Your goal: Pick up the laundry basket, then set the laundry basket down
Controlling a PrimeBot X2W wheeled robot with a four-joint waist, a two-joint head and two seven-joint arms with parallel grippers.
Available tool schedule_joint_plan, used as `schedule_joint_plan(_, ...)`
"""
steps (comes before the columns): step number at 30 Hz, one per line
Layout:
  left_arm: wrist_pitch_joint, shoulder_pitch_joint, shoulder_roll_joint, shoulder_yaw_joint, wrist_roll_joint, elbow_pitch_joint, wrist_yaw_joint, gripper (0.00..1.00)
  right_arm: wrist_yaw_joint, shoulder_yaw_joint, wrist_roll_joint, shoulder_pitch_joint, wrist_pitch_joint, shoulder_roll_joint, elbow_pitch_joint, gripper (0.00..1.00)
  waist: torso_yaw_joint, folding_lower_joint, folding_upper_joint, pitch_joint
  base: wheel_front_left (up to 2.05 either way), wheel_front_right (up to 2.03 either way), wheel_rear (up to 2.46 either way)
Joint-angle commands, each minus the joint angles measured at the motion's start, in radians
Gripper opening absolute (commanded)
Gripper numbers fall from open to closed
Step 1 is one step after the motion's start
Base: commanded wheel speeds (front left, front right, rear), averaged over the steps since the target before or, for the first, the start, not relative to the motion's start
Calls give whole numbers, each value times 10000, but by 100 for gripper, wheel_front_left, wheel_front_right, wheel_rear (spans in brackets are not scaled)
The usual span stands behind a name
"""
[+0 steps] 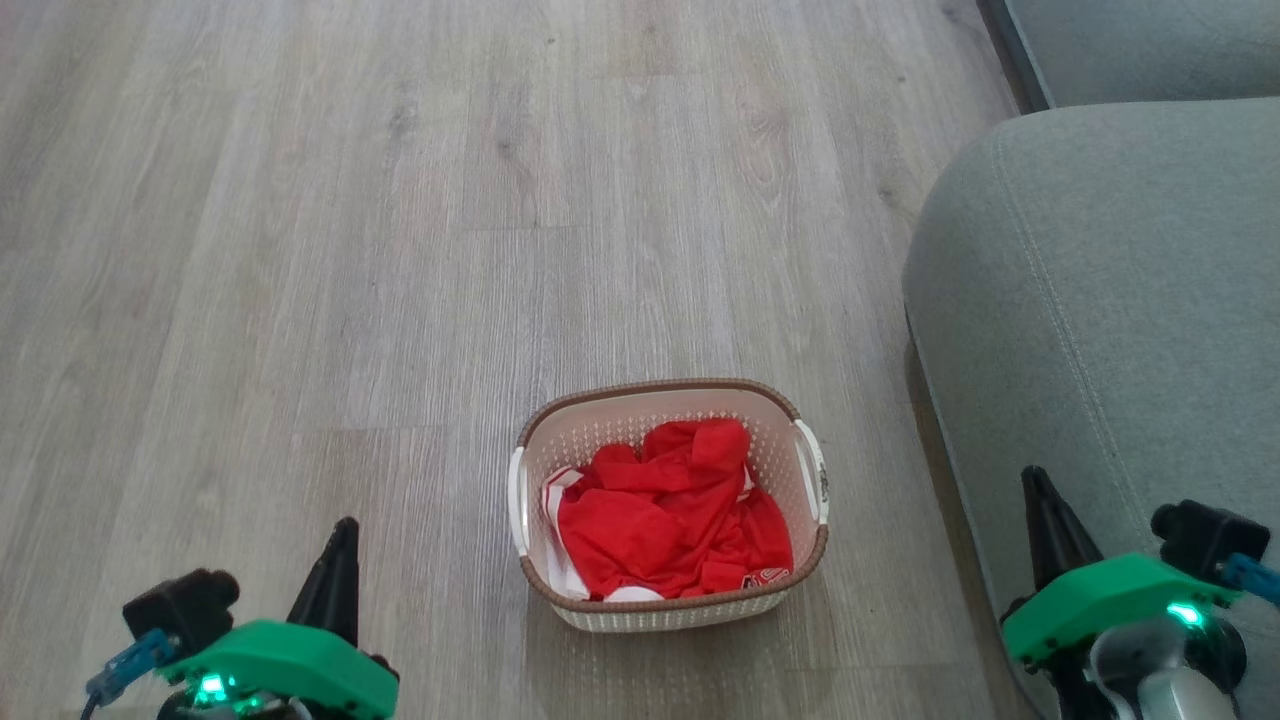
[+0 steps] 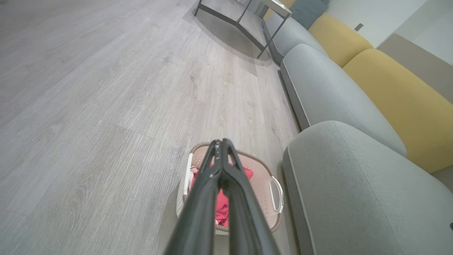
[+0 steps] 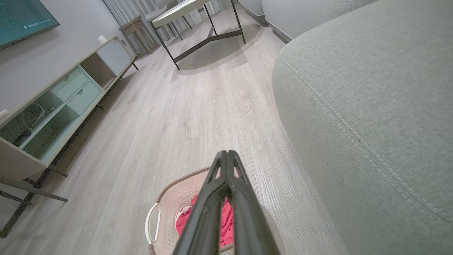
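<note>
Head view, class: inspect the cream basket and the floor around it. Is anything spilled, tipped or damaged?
Nothing stands out. The cream perforated plastic laundry basket sits upright on the grey wood-look floor; the crumpled red clothing lies inside it.

In the left wrist view, the left gripper (image 2: 221,143) is covering the middle of the laundry basket (image 2: 261,177) and most of the red cloth (image 2: 222,207) at lower centre. In the right wrist view, the bottom edge is cutting off the basket's near end, and the right gripper (image 3: 227,154) is hiding its right side. In the head view, the print (image 1: 765,577) on the cloth is showing too small to read.
</note>
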State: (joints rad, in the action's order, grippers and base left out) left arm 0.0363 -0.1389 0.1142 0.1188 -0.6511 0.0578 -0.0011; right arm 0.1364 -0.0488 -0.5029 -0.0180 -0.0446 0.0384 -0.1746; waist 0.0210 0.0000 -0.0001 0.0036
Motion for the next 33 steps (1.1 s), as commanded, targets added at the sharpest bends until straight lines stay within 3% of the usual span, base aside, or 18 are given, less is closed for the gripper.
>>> schedule_joint_plan(1,0,516,19,-215,-291,-214,-112,0,-17,-34,-340,560,28,75,279,0,-3,0,0,0,0,0,0)
schedule_joint_plan(33,-408,1204,-101,-815,-3790,520,-541,0,-31,-243,-4233,811,577,103,-74,0,-78,0,1,-1,0,0,0)
